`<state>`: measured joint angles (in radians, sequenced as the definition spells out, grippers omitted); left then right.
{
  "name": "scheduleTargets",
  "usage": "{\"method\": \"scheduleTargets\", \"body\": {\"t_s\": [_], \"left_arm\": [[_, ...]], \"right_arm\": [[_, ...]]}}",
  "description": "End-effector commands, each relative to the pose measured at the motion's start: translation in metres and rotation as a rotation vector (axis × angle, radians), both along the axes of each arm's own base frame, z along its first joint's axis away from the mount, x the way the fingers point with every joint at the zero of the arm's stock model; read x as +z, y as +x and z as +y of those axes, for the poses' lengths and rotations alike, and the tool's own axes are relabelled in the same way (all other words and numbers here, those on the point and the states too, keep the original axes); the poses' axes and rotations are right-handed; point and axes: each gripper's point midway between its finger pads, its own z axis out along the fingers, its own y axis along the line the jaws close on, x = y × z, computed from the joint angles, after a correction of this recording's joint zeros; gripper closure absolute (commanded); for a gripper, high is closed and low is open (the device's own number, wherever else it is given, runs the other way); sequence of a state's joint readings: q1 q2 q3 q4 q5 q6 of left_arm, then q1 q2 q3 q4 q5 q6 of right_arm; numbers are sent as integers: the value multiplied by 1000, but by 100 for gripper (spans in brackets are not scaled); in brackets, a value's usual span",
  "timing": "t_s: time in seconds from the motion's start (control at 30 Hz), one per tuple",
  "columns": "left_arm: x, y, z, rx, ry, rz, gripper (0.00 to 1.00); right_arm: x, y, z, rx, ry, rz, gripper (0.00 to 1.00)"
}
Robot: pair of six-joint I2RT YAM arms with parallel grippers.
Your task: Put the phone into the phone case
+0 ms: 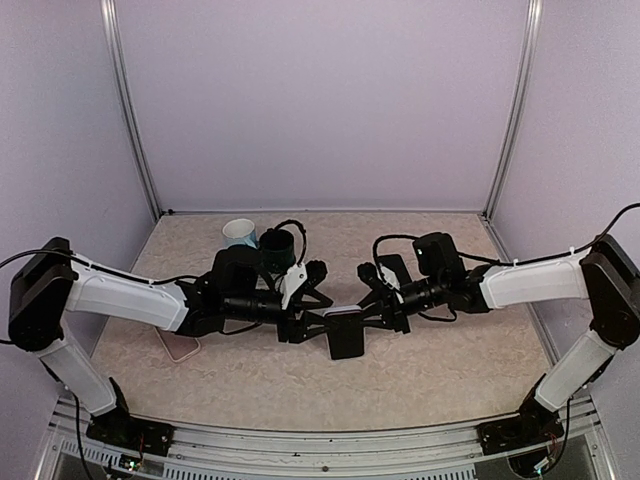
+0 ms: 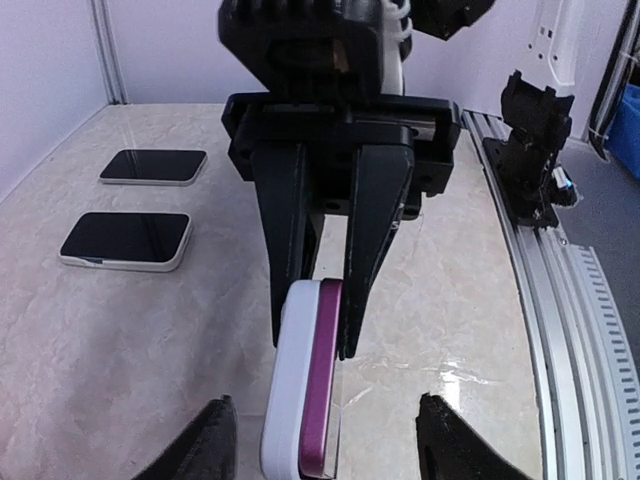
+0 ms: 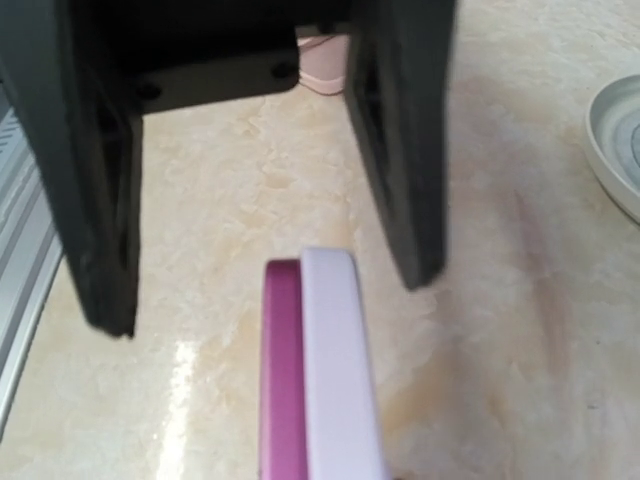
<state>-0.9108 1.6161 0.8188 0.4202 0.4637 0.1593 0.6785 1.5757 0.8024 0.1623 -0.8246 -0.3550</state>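
phone (image 1: 347, 335) above mid counter (image 1: 450, 380), well off every edge | long axis upright, screen near | right jaws pinch it | left jaws wide

Pale lilac walls (image 1: 320, 100) close in the back and both sides. A slim metal post stands in each rear corner, one at the upper left (image 1: 130, 110) and one at the upper right (image 1: 512, 110). The tabletop (image 1: 450, 370) is beige with a cloudy marble pattern. A silver rail (image 1: 320, 445) runs along its near edge at the bottom. Soft, even light fills the space, leaving a bright glint (image 2: 455, 375) on the stone. Something blue (image 2: 630, 130) sits past the rail at the far right of the left wrist view.
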Motion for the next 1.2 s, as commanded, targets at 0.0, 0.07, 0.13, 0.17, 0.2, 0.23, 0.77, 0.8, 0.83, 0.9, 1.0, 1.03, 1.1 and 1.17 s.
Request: {"method": "scheduleTargets", "body": {"t_s": [0.0, 0.07, 0.13, 0.17, 0.2, 0.23, 0.77, 0.8, 0.83, 0.9, 1.0, 1.03, 1.1, 1.17], "left_arm": [[9, 2, -3, 6, -61, -50, 61], [2, 5, -6, 8, -29, -19, 73], [-4, 5, -10, -3, 7, -1, 68], [-6, 6, -11, -2, 19, 4, 64], [-8, 8, -12, 6, 29, 5, 63], [-9, 10, -13, 16, 34, 8, 65], [-25, 13, -7, 42, 115, -24, 100], [-26, 13, -7, 41, 116, -24, 100], [-27, 13, -7, 41, 119, -22, 100], [-27, 13, -7, 40, 121, -21, 100], [-27, 13, -7, 41, 120, -22, 100], [-28, 13, -6, 43, 124, -20, 100], [-27, 13, -6, 45, 123, -17, 100], [-24, 12, -4, 44, 113, -13, 100]], "right_arm": [[-6, 3, -5, -45, -33, -29, 100], [-4, 4, -6, -49, -33, -35, 100], [-4, 3, -7, -48, -33, -38, 100], [-4, 3, -7, -49, -34, -38, 100], [-4, 3, -7, -48, -33, -40, 100], [-5, 3, -7, -48, -37, -37, 100], [-29, 2, -11, -81, -64, 16, 49], [-30, 3, -10, -83, -55, 12, 50], [-33, 2, -10, -85, -53, 18, 51], [-36, 3, -8, -81, -46, 31, 63], [-43, 5, -7, -85, -52, 43, 95], [-43, 5, -7, -86, -53, 41, 100], [-38, 5, -7, -87, -47, 29, 100], [-27, 5, -8, -90, -32, 10, 100]]}}
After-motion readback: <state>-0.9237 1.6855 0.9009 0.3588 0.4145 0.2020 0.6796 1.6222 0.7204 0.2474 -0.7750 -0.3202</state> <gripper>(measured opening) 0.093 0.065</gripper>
